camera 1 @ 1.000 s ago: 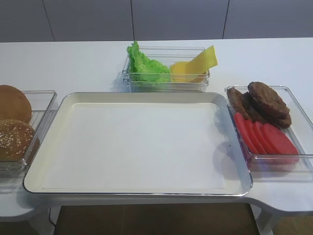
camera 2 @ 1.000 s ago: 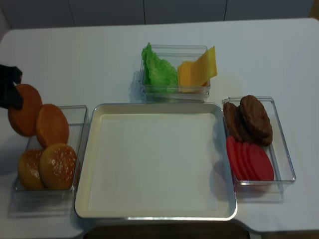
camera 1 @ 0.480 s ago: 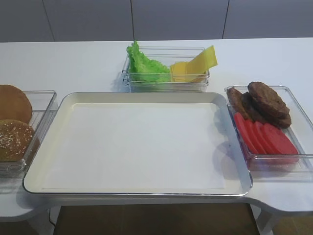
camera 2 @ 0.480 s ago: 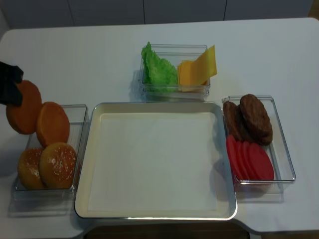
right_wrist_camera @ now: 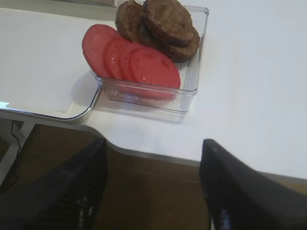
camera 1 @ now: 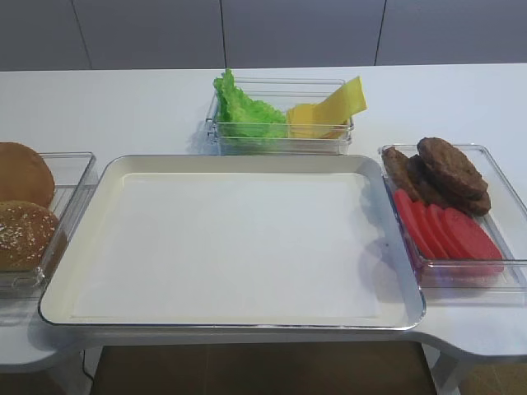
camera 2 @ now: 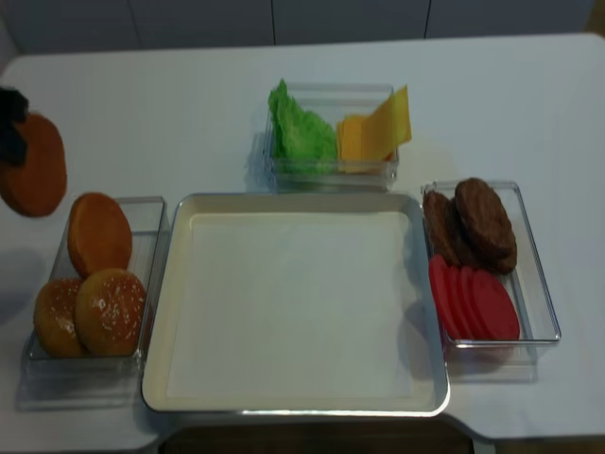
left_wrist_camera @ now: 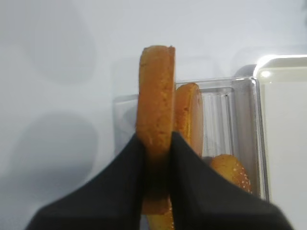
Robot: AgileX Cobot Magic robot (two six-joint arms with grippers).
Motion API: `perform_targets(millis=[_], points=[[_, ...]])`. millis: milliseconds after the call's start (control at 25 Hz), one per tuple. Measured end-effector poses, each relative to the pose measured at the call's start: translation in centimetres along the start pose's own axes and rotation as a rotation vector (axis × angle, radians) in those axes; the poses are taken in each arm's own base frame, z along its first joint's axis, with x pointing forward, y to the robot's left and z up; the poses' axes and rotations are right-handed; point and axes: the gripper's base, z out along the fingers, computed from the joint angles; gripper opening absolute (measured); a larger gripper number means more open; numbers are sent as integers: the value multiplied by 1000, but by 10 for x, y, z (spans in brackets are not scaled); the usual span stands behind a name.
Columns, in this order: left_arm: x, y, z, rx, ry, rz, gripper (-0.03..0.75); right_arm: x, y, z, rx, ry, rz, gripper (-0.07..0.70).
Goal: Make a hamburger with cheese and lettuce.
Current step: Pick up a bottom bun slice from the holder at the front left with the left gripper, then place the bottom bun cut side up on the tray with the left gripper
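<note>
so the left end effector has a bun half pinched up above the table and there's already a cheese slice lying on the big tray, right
Not quite. The left end effector does pinch the bun half clear of the table, but the big tray holds nothing yet. The cheese sits in its clear bin beside the lettuce, as the realsense high view shows.

The hamburger (camera 2: pixel 34 178) is just one round bun half so far. It is golden brown and stands on its edge up in the air, off to the left. The cheese (camera 2: pixel 374 133) is flat yellow squares leaning in a clear box at the back. The lettuce (camera 2: pixel 301 134) is bright green and curly, right beside the cheese in that box.
</note>
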Motion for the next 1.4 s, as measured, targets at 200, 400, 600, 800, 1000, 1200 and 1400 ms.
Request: perform_targets(millis=[200, 400, 600, 800, 1000, 1200, 1400], points=[[-2, -19, -16, 18, -47, 50, 94, 0, 0, 0, 0, 0, 0, 475], [-3, -55, -18, 65, -53, 156, 94, 0, 0, 0, 0, 0, 0, 475], [-1, -99, -16, 122, -43, 289, 94, 0, 0, 0, 0, 0, 0, 475], [4, -134, -15, 146, -34, 412, 94, 0, 0, 0, 0, 0, 0, 475], [11, -161, -16, 142, -29, 525, 94, 0, 0, 0, 0, 0, 0, 475], [22, -197, -13, 155, -16, 700, 94, 0, 0, 0, 0, 0, 0, 475], [30, -234, 4, 149, -15, 874, 93, 0, 0, 0, 0, 0, 0, 475]])
